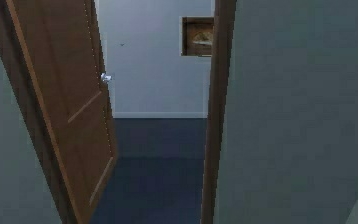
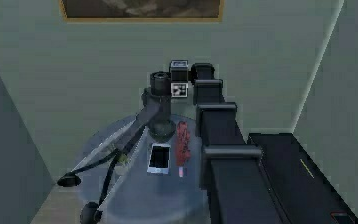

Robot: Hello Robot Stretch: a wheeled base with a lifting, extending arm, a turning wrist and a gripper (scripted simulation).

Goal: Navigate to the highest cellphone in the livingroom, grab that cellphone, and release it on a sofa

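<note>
**Hand [image 2: 77, 196] at the round table [image 2: 147, 200], near the white cellphone [image 2: 159, 158]**

One cellphone is seen, lying flat on the table top, with one red thing [image 2: 183, 146] just beside it. The arm [image 2: 222, 130] is stretched across the table, probably so that the flat-lying phone can be reached from above. The hand's two thin fingers are slanted down toward the table's near edge, and nothing is held. One dark low piece of furniture [image 2: 292, 175] is set just beside the table; it cannot be told whether it is a sofa. Two framed pictures are counted: one [image 2: 142, 10] on the wall behind the table, and one [image 1: 197, 37] seen past the single wooden door [image 1: 72, 100], which stands swung open.
</note>
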